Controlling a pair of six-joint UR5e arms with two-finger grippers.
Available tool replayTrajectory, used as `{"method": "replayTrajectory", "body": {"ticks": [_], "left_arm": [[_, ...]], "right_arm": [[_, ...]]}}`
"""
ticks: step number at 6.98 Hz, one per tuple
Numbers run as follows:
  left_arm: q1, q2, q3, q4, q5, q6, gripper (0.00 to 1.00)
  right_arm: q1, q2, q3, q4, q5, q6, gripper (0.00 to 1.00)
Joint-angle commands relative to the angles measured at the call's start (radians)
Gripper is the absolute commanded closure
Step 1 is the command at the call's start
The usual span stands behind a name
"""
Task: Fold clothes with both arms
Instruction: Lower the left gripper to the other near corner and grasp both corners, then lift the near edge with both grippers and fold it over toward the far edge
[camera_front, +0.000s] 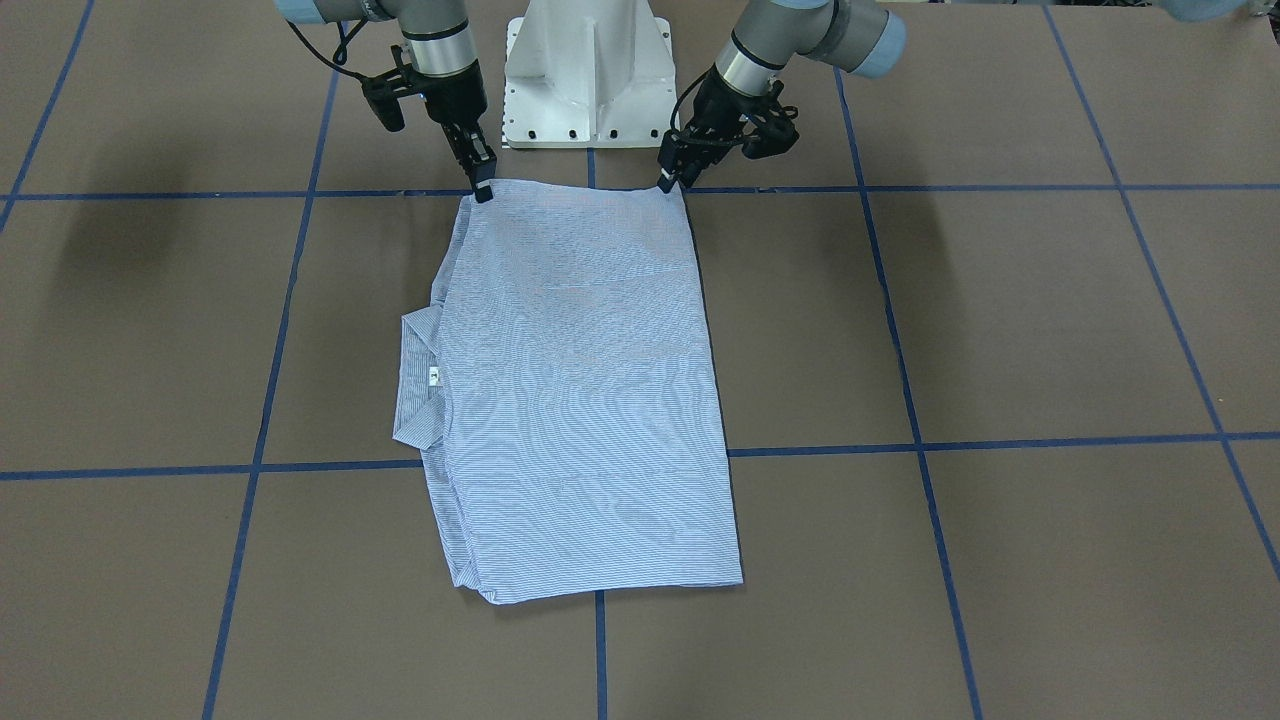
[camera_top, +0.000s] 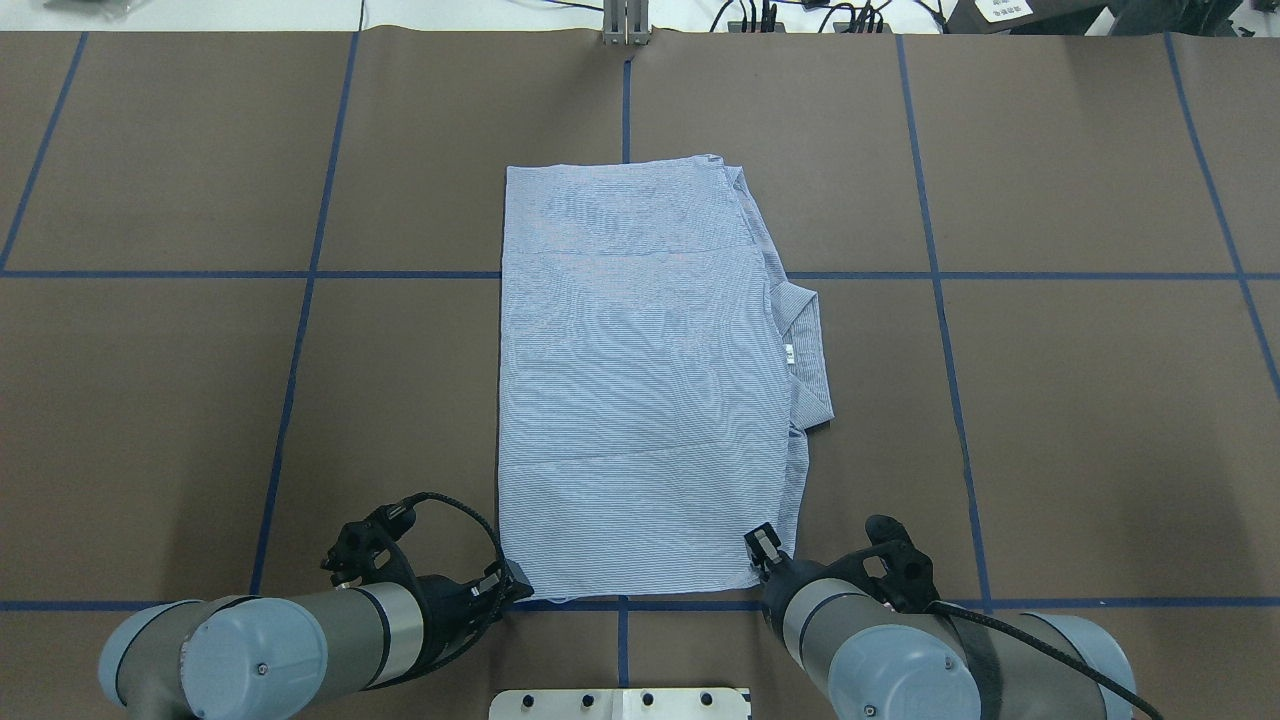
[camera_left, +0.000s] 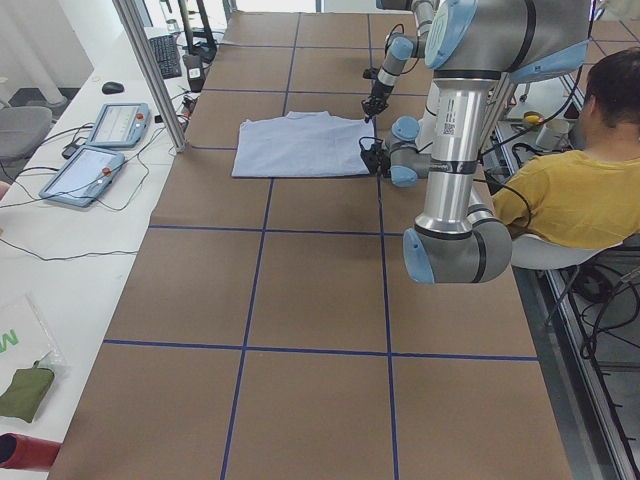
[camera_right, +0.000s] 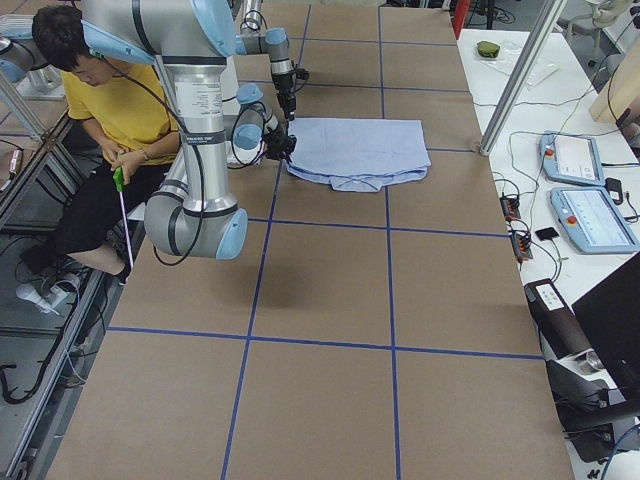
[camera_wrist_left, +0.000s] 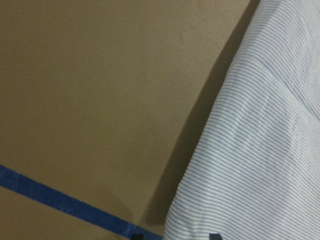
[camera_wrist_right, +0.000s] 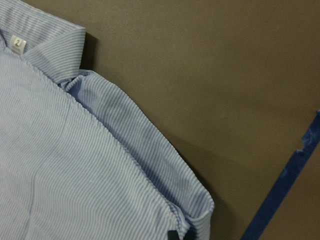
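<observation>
Striped shirt (camera_front: 580, 400) is lying folded as a long rectangle in the middle of the brown table (camera_front: 1000, 320). Its long axis is running away from the robot and its collar (camera_front: 415, 385) is sticking out toward the robot's right. The left gripper (camera_front: 668, 180) is closing on a near corner and the right gripper (camera_front: 483, 188) is pinching the other. The wrist views are cutting off the fingers.
</observation>
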Motion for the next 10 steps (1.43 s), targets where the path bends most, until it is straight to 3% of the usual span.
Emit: {"method": "replayTrajectory", "body": {"ticks": [1, 2, 5, 6, 8, 10], "left_arm": [[0.001, -0.002, 0.003, 0.0, 0.0, -0.002, 0.78], [-0.001, 0.001, 0.002, 0.0, 0.002, -0.002, 1.0], [-0.011, 0.01, -0.039, 0.0, 0.009, -0.009, 1.0], [-0.01, 0.045, -0.116, 0.0, 0.009, -0.032, 1.0], [-0.011, 0.079, -0.236, 0.003, 0.008, -0.093, 1.0], [-0.031, 0.064, -0.366, 0.116, -0.005, -0.092, 1.0]], "right_arm": [[0.0, 0.0, 0.0, 0.0, 0.0, 0.0, 1.0], [0.0, 0.0, 0.0, 0.0, 0.0, 0.0, 1.0], [0.0, 0.0, 0.007, 0.0, -0.001, 0.0, 1.0], [0.0, -0.002, 0.044, -0.002, -0.003, 0.002, 1.0], [-0.003, -0.096, 0.237, -0.003, 0.0, 0.043, 1.0], [0.035, -0.089, 0.284, -0.005, -0.001, 0.043, 1.0]]}}
